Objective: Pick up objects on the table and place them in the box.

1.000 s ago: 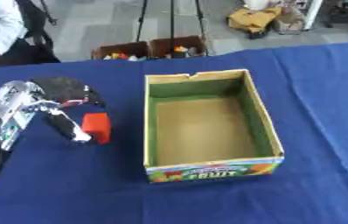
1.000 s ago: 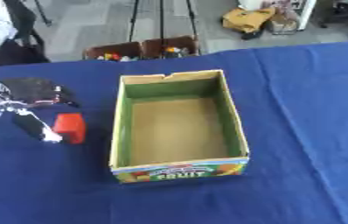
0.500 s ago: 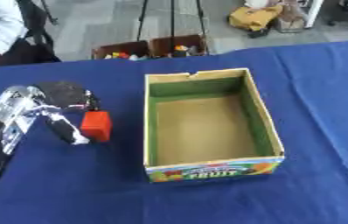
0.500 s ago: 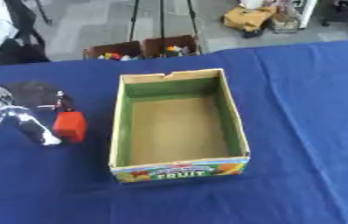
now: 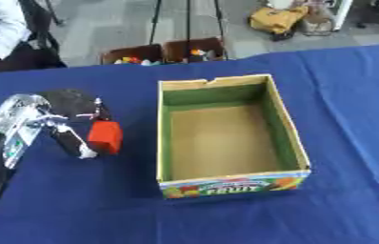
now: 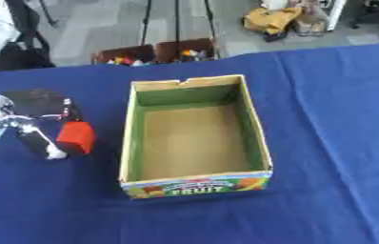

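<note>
Between the left hand's (image 5: 74,114) thumb and curled fingers: red block (image 5: 105,137), gripped. Box (image 5: 286,138) sits open, empty, just to the hand's right.

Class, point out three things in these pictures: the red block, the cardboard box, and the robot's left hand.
red block (image 5: 105,137), left eye view, on its front face.
cardboard box (image 5: 297,152), left eye view, on its right wall.
left hand (image 5: 69,102), left eye view, on the back of the hand.
</note>
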Robot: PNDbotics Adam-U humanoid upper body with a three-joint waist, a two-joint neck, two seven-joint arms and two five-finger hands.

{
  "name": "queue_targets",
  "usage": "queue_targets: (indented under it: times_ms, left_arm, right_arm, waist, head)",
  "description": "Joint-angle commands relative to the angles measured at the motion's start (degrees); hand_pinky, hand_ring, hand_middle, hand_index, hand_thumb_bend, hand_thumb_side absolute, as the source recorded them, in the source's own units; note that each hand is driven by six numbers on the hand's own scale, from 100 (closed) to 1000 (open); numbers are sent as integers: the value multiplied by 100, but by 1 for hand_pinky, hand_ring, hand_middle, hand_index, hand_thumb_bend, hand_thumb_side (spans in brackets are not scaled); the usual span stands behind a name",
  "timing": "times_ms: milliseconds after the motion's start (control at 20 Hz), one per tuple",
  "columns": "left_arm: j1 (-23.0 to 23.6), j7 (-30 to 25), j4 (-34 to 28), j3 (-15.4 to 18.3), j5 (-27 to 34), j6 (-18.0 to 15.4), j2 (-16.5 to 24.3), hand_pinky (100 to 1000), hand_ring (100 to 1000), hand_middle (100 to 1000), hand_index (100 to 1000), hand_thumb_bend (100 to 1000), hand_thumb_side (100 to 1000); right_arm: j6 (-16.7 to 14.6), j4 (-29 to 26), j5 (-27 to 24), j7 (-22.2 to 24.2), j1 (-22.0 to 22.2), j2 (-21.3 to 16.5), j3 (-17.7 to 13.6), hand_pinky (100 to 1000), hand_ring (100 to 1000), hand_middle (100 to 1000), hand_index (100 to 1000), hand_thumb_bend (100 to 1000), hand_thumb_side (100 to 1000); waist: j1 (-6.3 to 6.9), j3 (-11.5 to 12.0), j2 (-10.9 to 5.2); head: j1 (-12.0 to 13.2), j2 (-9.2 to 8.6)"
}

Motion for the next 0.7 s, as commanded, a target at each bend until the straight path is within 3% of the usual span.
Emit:
queue_targets:
  times_ms: [50,350,700]
  left_arm:
    - [-39,-2,-155,62,106,52,166,165,409,459,577,100,422]
    - [25,178,-520,186,565,293,240,110,376,426,549,100,401]
    - [78,350,-1192,490,1366,837,391,100,344,377,522,100,413]
  right_arm:
    - [23,-98,-45,-8,-48,-68,-50,780,751,770,778,100,561]
    - [38,-98,-45,-37,-33,-65,-57,780,750,770,777,100,559]
    - [36,-98,-42,-82,-26,-78,-70,777,750,769,777,100,555]
  waist:
    - [38,7,-73]
    - [26,28,-99]
    - [27,45,-125]
  head:
    - [-24,-32]
    - [-60,-35]
    - [-109,-65]
